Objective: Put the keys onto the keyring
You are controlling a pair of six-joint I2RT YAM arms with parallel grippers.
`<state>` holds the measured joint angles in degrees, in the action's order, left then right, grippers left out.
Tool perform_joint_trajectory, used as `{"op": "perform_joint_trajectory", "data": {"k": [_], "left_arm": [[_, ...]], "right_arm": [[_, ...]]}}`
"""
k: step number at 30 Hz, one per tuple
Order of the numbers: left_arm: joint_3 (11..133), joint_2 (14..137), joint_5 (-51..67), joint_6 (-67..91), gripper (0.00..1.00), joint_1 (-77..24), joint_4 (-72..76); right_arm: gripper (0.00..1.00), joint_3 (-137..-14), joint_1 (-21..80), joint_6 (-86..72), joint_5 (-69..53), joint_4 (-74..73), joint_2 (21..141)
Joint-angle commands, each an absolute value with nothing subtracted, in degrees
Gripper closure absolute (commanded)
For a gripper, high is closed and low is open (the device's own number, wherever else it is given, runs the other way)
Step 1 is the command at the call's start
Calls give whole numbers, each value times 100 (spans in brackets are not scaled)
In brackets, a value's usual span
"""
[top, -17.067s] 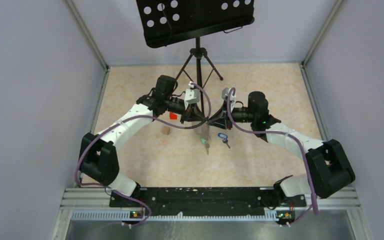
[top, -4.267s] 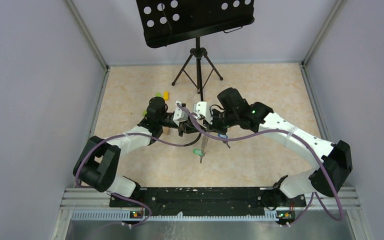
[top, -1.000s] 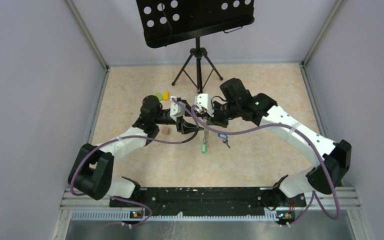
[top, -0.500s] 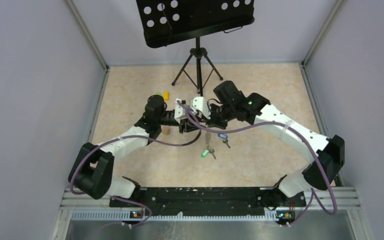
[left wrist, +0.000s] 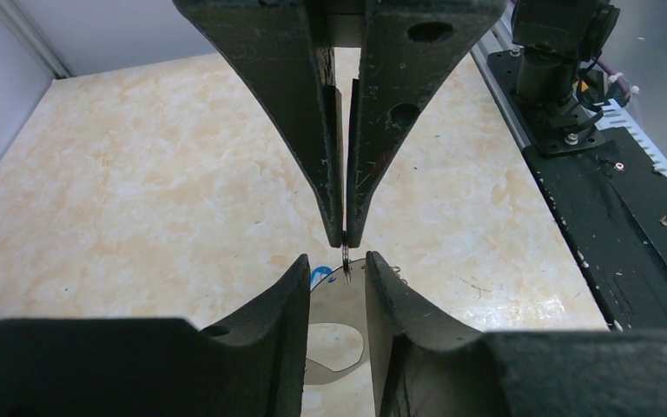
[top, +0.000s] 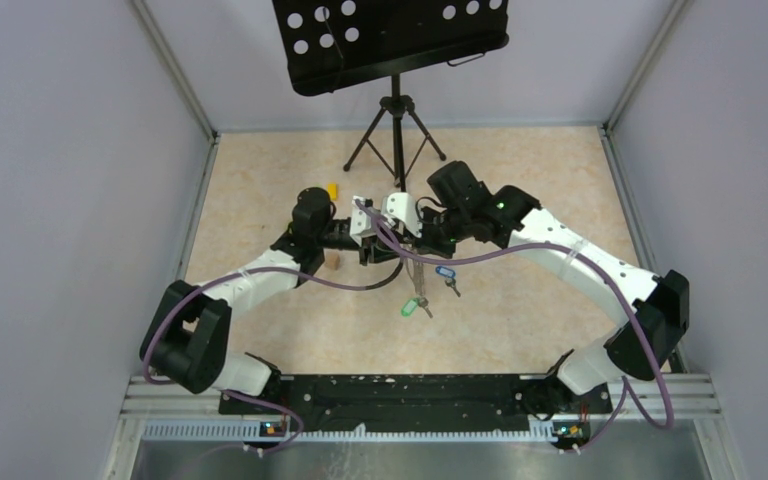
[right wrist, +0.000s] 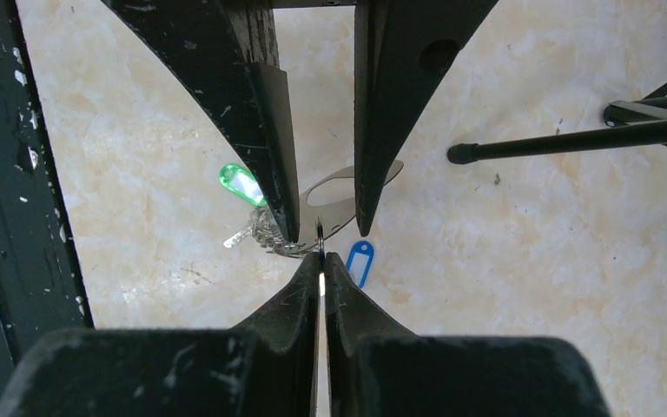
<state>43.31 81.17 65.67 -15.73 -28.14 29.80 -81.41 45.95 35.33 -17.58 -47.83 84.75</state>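
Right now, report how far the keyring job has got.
Done, it seems: the green-tagged key hangs at the chain on the keyring. In hand: the right gripper is shut on the keyring's edge; the left gripper straddles it, jaws apart, and whether it pinches I cannot tell. Left: the blue-tagged key lies loose on the table, not yet threaded on.

The left jaws have opened at the keyring (right wrist: 334,219).
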Motion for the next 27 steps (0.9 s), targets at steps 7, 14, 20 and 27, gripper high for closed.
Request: {"op": "perform_joint_trajectory", "data": {"k": [7,14,20,27], "left_arm": [[4585,8297,6625,-1589,67,-2991,2889],[4525,8351,6803,-1493,74,-3005,3079],[4375,8395,7001,-1342,85,-3004,3441],[4065,8311,7085,-1060,71,-2969,4176]], "right_arm": [[100,-8058,4686,3415,-1933,-4250,8282],[100,-7912,4686,3308,-1994,-4042,8151],[100,-7800,4689,3260,-1987,-3919,8085],[100,-7602,4641,3270,-1962,-3794,7988]]}}
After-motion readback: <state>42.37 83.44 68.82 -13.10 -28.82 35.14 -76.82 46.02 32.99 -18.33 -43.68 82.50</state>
